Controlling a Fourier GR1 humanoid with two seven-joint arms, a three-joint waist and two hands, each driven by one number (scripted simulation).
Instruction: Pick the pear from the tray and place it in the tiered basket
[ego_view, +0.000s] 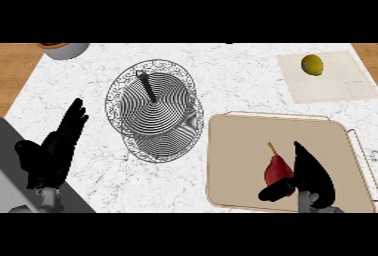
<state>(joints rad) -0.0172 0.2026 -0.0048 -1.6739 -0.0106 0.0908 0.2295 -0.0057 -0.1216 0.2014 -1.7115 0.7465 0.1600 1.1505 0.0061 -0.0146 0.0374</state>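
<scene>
The red pear (277, 169) lies on the tray (244, 135), between the right hand's (314, 177) straight fingers and thumb, not yet clasped. The left hand (52, 150) rests open beside the basket (153, 107).

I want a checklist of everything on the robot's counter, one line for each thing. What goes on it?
Surface: white marbled counter, with wood showing at both far corners.
Job's things: red pear lies on the beige tray; wire tiered basket stands to the tray's left, holding nothing.
Clutter: yellow lemon on a pale placemat at the far right; grey pot at the far left edge.
Hands: right hand is over the tray beside the pear, fingers straight, thumb under the fruit, not closed round it. Left hand rests open at the left, fingers up.
Cables: nothing seen.
Surroundings: grey surface at the lower left corner.
</scene>
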